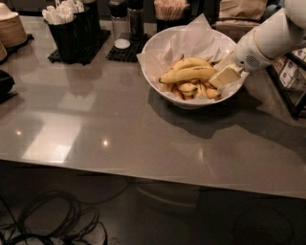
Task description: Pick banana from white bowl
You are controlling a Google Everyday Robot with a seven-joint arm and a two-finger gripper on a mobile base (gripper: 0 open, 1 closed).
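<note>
The white bowl (158, 72), lined with crumpled white paper, stands at the back right of the grey table. The long yellow banana (187, 74) lies across its middle, on top of small brown-streaked pieces. A shorter arched banana (191, 62) lies just behind it. My gripper (224, 76), cream-coloured on a white arm coming in from the upper right, is inside the bowl's right side. It sits at the right end of the long banana, touching or nearly touching it.
A black caddy (71, 31) with white utensils, two shakers (126, 19) and a cup of sticks (169, 9) stand behind the bowl. Stacked brown bowls (10, 29) are at the far left. A dark rack (294, 79) is at the right. Cables (48, 220) lie on the floor.
</note>
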